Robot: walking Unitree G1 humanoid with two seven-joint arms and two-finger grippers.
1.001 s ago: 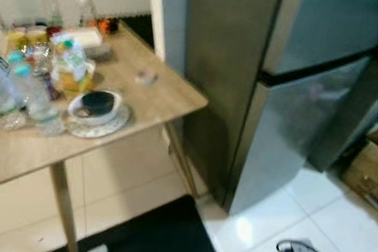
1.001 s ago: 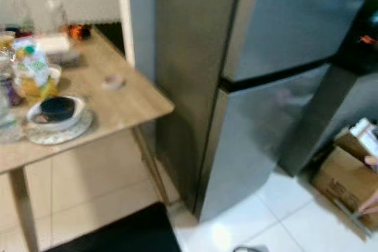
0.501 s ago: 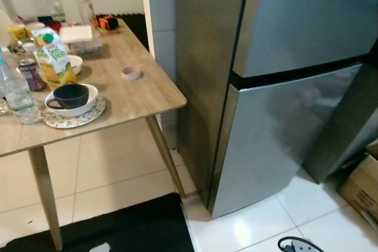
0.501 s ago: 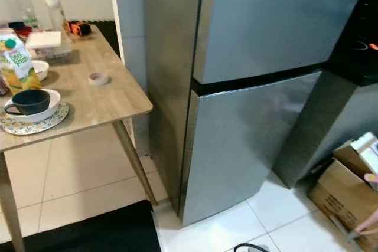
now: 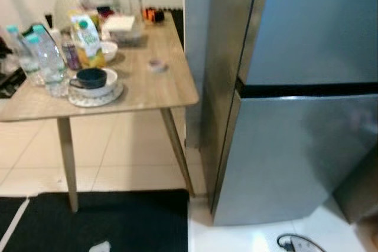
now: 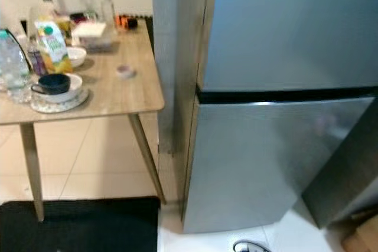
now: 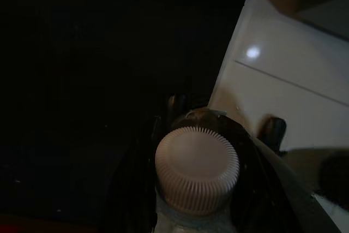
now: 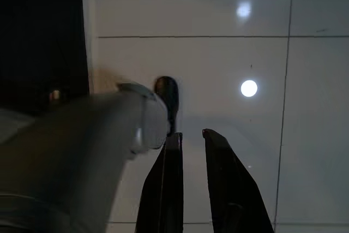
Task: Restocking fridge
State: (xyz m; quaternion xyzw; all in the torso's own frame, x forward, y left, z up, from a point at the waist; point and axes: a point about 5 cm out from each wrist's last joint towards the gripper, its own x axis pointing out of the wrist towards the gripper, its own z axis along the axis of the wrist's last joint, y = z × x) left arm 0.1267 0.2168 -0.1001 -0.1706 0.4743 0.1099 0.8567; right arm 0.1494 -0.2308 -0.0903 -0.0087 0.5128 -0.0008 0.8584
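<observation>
While print blurs, juice carton (image 5: 88, 41) shows green-yellow label.

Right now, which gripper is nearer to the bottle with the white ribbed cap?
Left. The left gripper is shut around the bottle, touching it on both sides. The right gripper hangs apart from it, pointing down at the white floor tiles.

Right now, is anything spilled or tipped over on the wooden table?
Nothing stands out. On the light wooden table, the juice carton, clear water bottles and dark cup in its white bowl all stand upright, with no spill visible.
</observation>
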